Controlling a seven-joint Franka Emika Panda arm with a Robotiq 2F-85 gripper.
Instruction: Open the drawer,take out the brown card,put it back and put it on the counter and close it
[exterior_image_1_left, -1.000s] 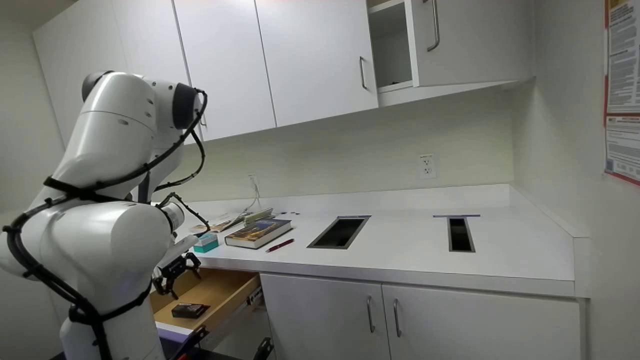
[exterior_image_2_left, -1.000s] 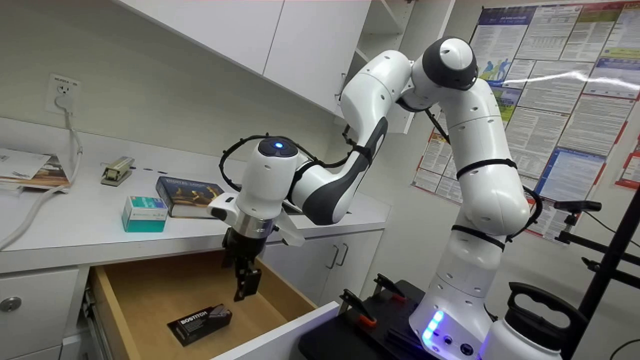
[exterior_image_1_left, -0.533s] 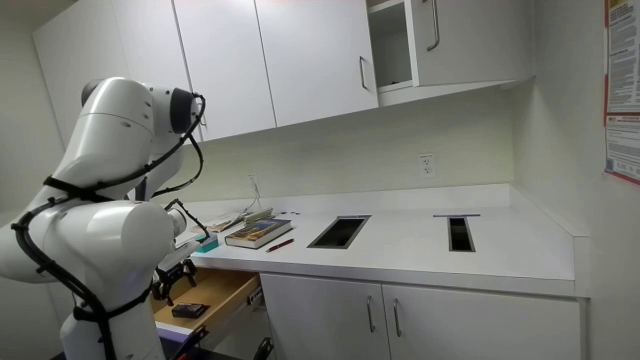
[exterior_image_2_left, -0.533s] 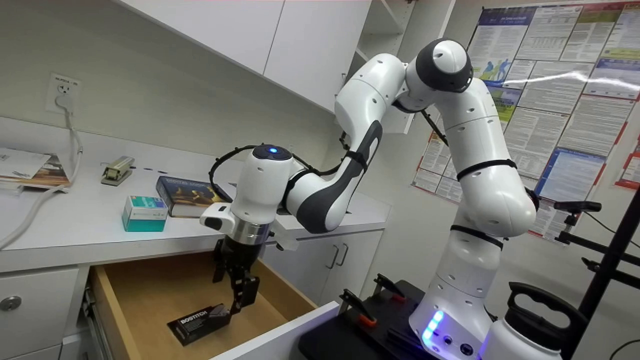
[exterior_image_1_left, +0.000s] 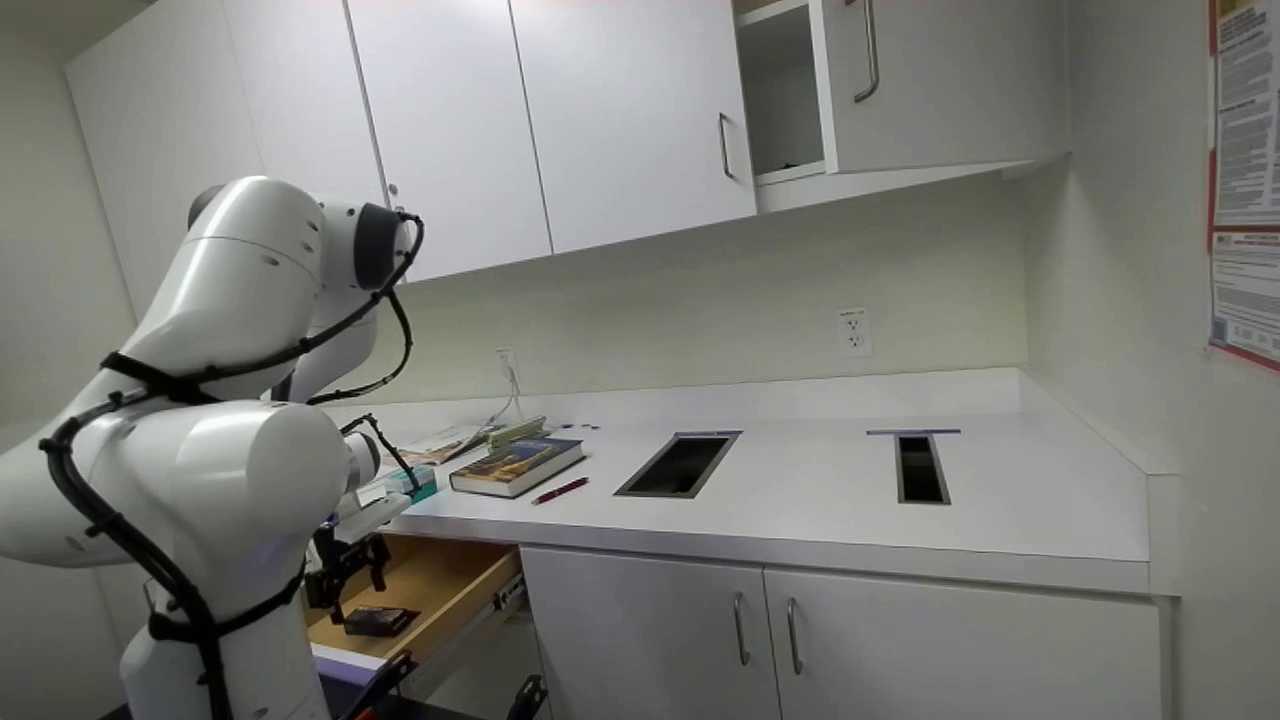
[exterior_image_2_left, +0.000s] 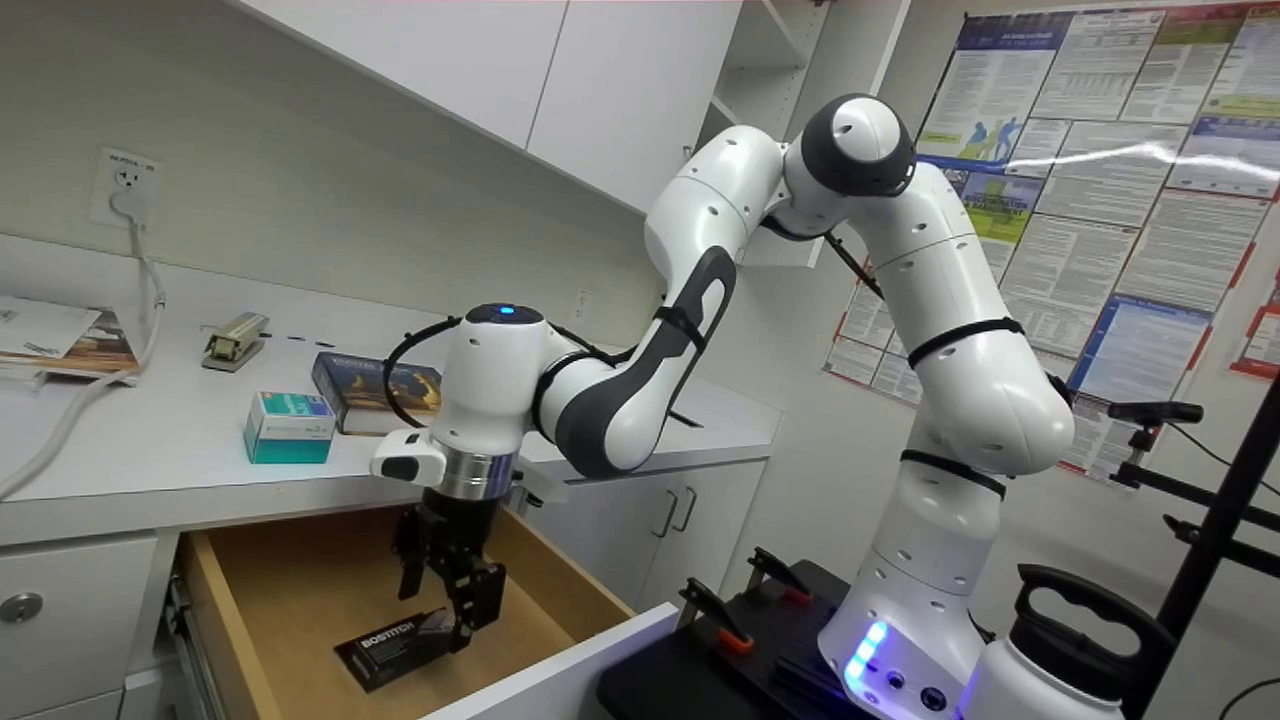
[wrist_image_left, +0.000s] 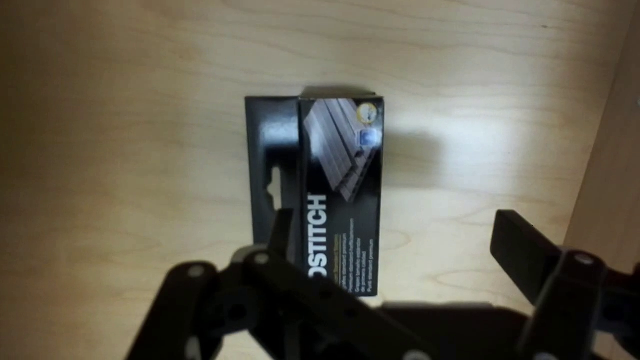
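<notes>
Black box (wrist_image_left: 325, 180): flat inside the drawer (exterior_image_2_left: 310, 570); mid-frame in the wrist view, where its slotted tab (wrist_image_left: 272, 150) shows, low left in both exterior views.
Lettering (exterior_image_2_left: 388, 636): BOSTITCH, whole in an exterior view; a finger (wrist_image_left: 281, 233) hides its start in the wrist view.
Jaws: wide apart, down in the drawer by the box; whether they touch it, I cannot tell.
Counter (exterior_image_1_left: 790, 500): two cutouts (exterior_image_1_left: 682, 465), centre and right in an exterior view, and left of them a red pen (exterior_image_1_left: 560, 490), which that view alone shows.
</notes>
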